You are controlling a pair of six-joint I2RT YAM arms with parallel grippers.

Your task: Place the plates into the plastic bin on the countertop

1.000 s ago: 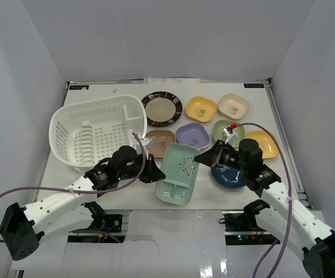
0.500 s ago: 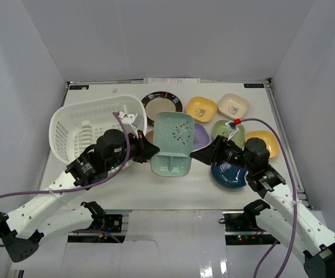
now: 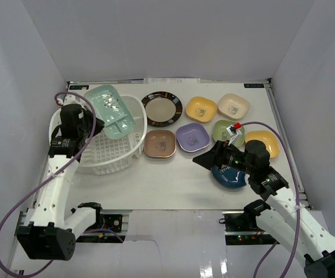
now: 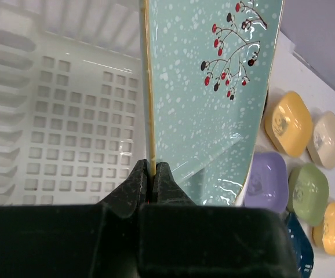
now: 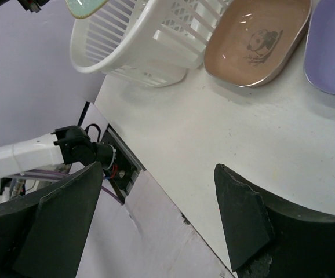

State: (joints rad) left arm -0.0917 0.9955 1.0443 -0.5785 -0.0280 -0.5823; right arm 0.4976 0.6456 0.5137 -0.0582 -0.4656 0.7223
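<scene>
- Tray [image 3: 112,110] has swung left from mid-table, where it hung in front of the purple dish [image 3: 192,136] half a second ago. It now sits over the bin [image 3: 112,159], and the left arm has folded back toward the left wall.
- Left gripper [image 4: 151,174]: fingers pressed on the tray's near rim in a thin edge pinch. The tray is tilted, its far end higher, and it is not yet resting in the bin.
- Right gripper [image 5: 156,220]: fingers spread and empty, high over the countertop [image 3: 173,185] near the blue dish [image 3: 231,176].
- The other dishes lie flat on the table, right of the bin, and none is in it yet. The wrist view shows only a bare bin floor under the tray.
- Step in hand, by my reading: lower and release the tray.
- To do it well:
  - Bring the low end down inside the near wall until it bears on the floor or ribs, then open.
  - Lay it toward one side or lean it on the wall, so the rest have room.
  - Keep the far end clear of the bin rim on the way down.
- Risk: an edge pinch on a broad tray may let it pivot, and a release from height could make it clatter or tip the bin.
</scene>
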